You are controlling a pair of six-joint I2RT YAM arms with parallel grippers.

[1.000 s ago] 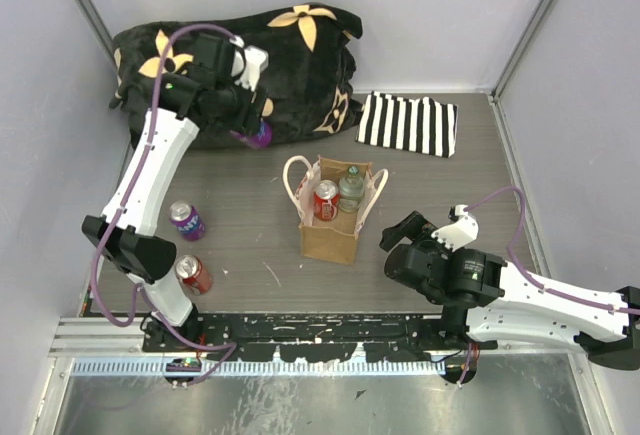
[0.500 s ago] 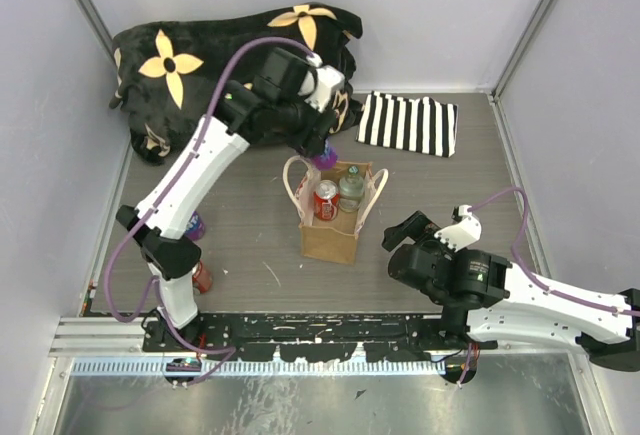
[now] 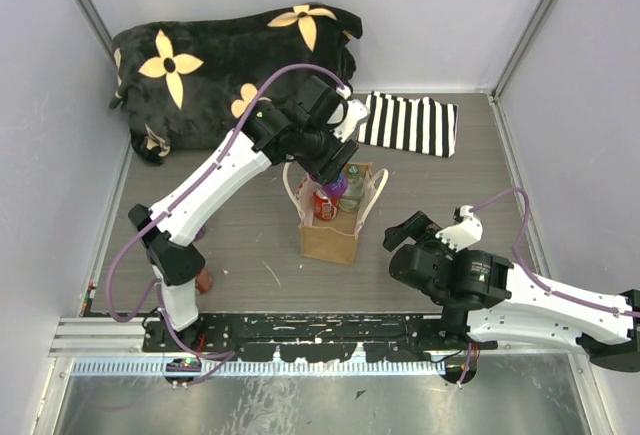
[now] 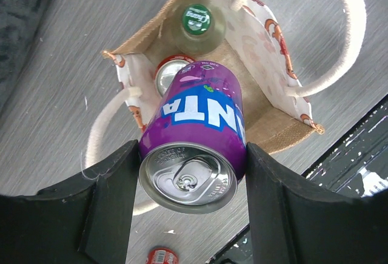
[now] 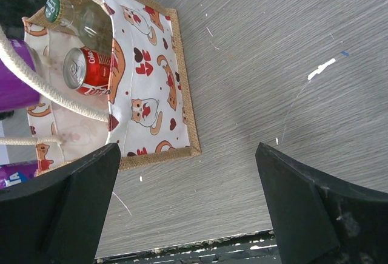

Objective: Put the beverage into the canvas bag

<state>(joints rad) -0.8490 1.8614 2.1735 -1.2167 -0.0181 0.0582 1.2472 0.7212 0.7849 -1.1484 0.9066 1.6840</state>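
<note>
change: purple can [image 4: 197,124] swung in above bag [image 3: 326,241] | left jaws: clamped on can | right jaws: open beside bag | next: likely lower, release

Left hand [image 4: 191,176] outstretched, clamping can [image 4: 203,103], right hand [image 5: 188,155] spread, low

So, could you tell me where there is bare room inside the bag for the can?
The bottle and red can crowd one end of the bag. Its floor beside them, toward the wall nearest the arms' bases, looks bare, under the purple can.
</note>
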